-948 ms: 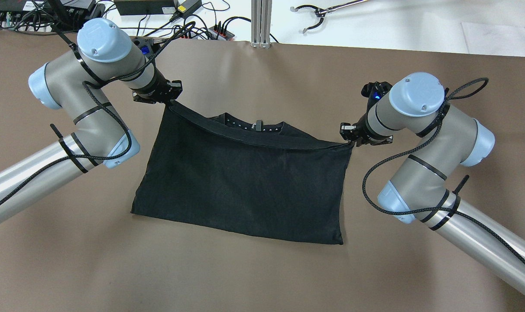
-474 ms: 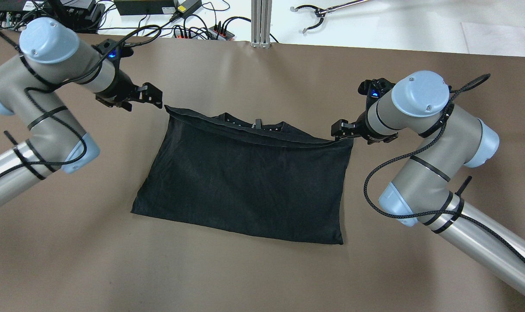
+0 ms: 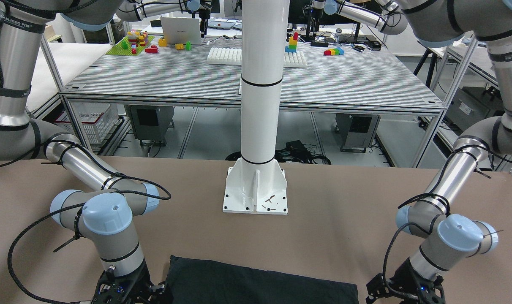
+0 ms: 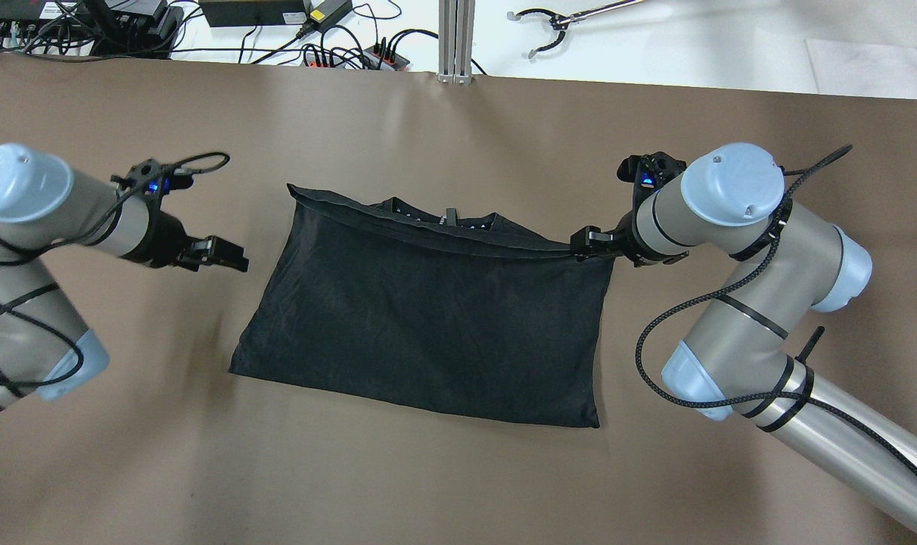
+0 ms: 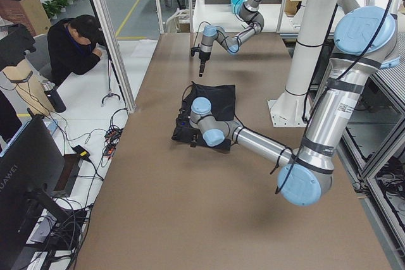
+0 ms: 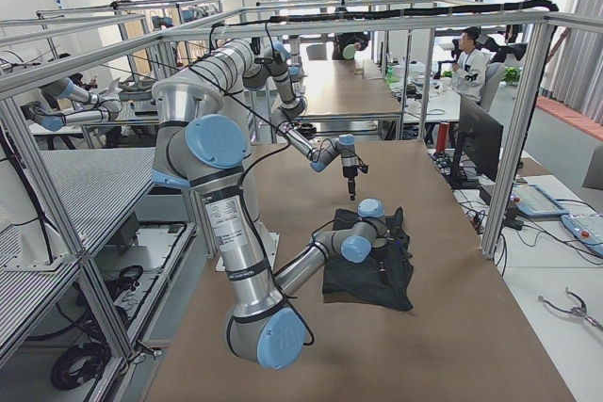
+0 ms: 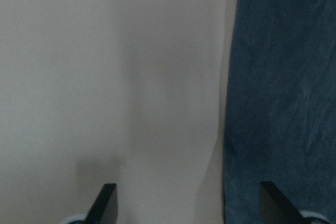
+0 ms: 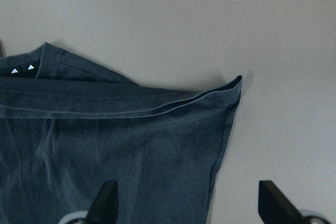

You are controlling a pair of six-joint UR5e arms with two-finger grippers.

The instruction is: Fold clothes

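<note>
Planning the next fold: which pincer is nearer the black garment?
Right. The right pincer hangs open over the garment at its far right corner. The left pincer, also open, sits off the garment's left edge, with table showing between.

We see a soft, matt black cloth garment (image 4: 428,318) and a smooth, matt brown table covering (image 4: 458,484) — the right arm's silver metal tube (image 4: 867,446) gleams.
</note>
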